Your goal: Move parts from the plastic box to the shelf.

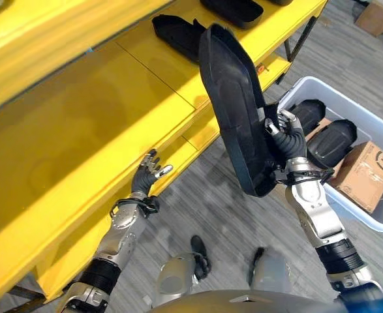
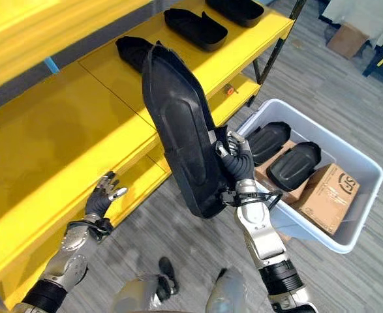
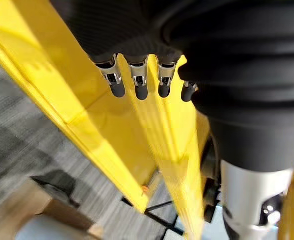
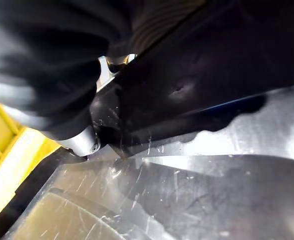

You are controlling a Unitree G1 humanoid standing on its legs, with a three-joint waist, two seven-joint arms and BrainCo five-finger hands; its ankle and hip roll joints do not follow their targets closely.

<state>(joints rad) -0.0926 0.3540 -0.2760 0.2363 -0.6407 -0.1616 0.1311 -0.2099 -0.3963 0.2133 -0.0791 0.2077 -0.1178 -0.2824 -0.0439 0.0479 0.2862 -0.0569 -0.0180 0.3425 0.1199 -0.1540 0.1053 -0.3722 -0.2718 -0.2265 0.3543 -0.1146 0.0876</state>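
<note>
My right hand [image 1: 288, 137] is shut on a long black moulded part [image 1: 233, 107], holding it upright in the air between the yellow shelf [image 1: 100, 111] and the grey plastic box [image 1: 380, 134]. The same part [image 2: 181, 130] rises well above the hand [image 2: 238, 160]. Two more black parts [image 1: 331, 140] lie in the box. Other black parts [image 2: 194, 27] rest on the shelf's far end. My left hand [image 1: 147, 175] hovers open by the shelf's front edge, fingers spread, holding nothing.
A brown cardboard carton [image 1: 367, 175] lies in the box beside the parts. A lower yellow shelf level [image 1: 201, 134] shows under the main board. Grey carpet floor [image 1: 217, 195] lies between shelf and box. Another carton [image 2: 346, 39] stands on the floor far right.
</note>
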